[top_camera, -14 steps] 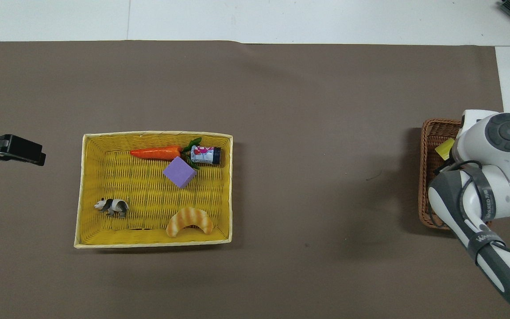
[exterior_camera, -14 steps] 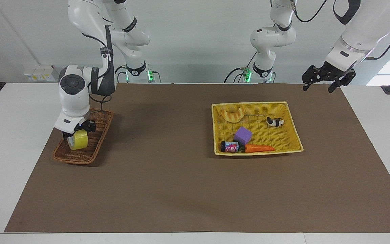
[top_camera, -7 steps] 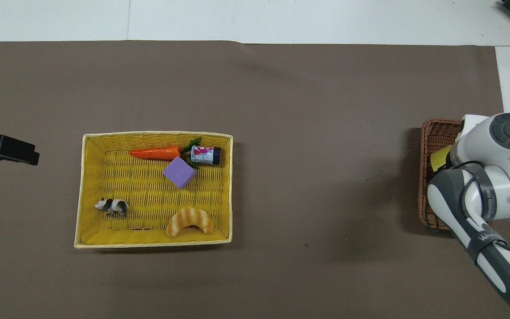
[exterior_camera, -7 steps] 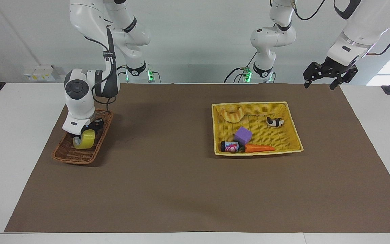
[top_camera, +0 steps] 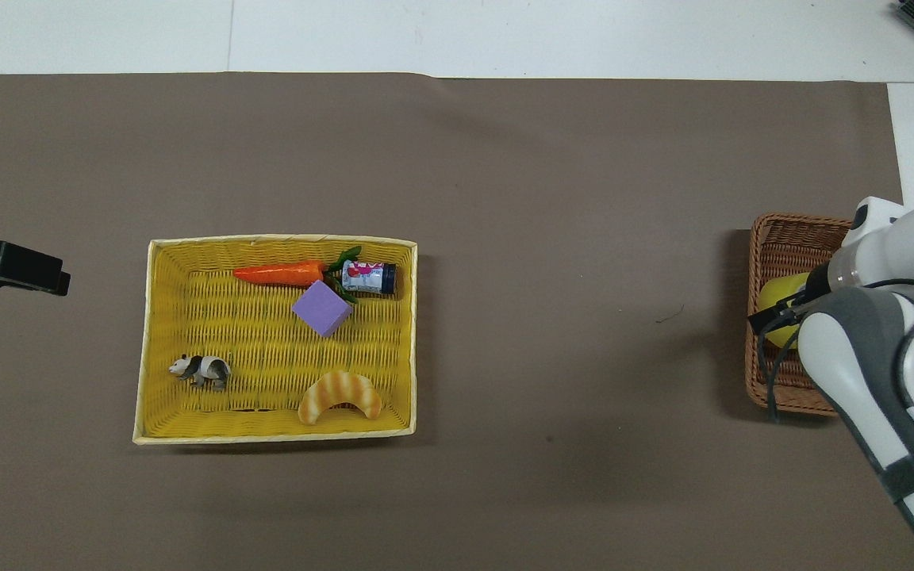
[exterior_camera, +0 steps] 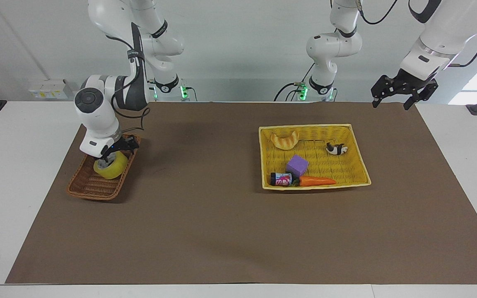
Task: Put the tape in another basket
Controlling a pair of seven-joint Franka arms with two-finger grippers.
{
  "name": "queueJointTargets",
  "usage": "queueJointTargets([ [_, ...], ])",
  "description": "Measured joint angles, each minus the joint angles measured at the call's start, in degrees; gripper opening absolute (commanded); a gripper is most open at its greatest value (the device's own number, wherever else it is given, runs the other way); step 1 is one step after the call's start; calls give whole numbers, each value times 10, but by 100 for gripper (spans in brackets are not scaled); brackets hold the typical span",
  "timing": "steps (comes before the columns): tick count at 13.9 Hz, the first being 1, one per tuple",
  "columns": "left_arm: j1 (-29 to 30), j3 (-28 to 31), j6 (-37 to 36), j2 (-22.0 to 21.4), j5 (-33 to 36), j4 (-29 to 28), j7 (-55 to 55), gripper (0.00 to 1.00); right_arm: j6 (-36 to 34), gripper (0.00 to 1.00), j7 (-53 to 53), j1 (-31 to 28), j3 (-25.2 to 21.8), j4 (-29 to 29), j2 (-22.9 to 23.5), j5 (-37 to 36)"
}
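Brown-covered worktop (exterior_camera: 222,231): my right fingers (exterior_camera: 114,154) have released the tape (exterior_camera: 110,167) in the basket (exterior_camera: 93,188) at the right arm's edge. Left fingers (exterior_camera: 402,93), released, wait.

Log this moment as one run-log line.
right hand: open, tape in brown basket | left hand: waiting, open, over mat edge | yellow basket: five items
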Motion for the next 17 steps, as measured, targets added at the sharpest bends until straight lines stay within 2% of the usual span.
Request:
queueJointTargets([
  [4,0,0,1,0,0,0,0,100,-14,100,130,27,2,36,-45,4],
  [6,0,0,1,0,0,0,0,100,-48,100,197,51,3,52,-72,4],
  [8,0,0,1,0,0,0,0,100,-104,100,230,62,6,96,-82,4],
  [13,0,0,1,0,0,0,0,100,-266,100,234,51,-1,263,-50,4],
  [15,0,0,1,0,0,0,0,100,-286,100,234,48,-5,304,-40,4],
  [17,0,0,1,0,0,0,0,100,-290,100,234,45,-7,315,-40,4],
])
